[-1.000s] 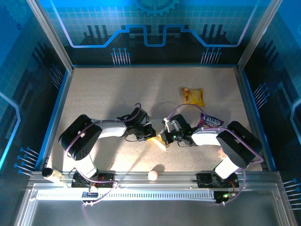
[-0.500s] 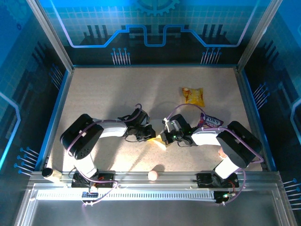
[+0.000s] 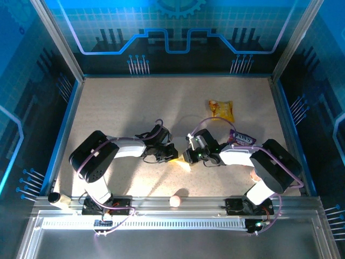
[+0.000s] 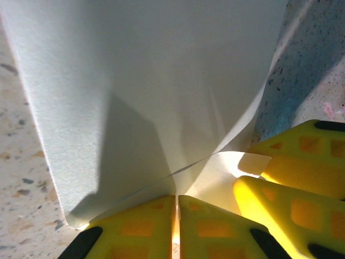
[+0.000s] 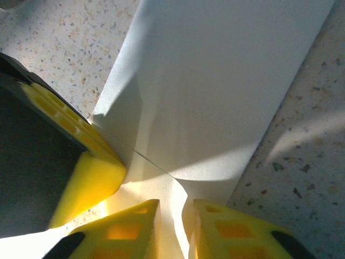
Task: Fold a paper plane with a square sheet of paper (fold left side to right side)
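Folding is looking partway through, by my reading. Well to the left of the yellow snack packet and nearer the arm bases than it, the left gripper is reaching low over the table. In the left wrist view its fingers are pressing together on a lifted flap of the square sheet of paper. The sheet is lying just right of that gripper, below and left of the packet, with part of it curling up off the table. Closest to the packet, the right gripper is meeting the same edge. Its fingers are standing slightly apart, the paper running loosely through the gap rather than being pinched. The next move is likely calling for the right fingers to be backing clear. The left ones would then be carrying the flap across toward the packet side, lining up the edges and pressing the crease flat.
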Controlling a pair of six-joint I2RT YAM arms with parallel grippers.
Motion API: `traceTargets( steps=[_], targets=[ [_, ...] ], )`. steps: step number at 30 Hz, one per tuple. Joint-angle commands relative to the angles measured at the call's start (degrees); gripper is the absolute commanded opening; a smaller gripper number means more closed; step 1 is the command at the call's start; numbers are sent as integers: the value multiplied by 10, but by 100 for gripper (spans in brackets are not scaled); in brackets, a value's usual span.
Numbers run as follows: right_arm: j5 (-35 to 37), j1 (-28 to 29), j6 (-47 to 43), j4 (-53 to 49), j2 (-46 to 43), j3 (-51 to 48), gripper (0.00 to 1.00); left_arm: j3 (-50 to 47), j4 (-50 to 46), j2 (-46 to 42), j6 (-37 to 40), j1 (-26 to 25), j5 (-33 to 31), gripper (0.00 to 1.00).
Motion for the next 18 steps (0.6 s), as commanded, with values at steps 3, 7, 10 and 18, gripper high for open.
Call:
traceTargets(
  steps=[3, 7, 10, 18],
  targets=[
    [13, -21, 4, -64, -67, 34, 36, -14, -54, 26, 10, -4, -26, 13],
    [13, -36, 4, -131, -120, 34, 42, -13, -52, 28, 7, -5, -25, 13],
    [-50, -44, 6, -175, -148, 36, 33, -10, -53, 29, 9, -5, -25, 13],
    [-226, -44, 70, -171, -139, 8, 0, -3, -57, 32, 12, -5, -26, 13]
  ],
)
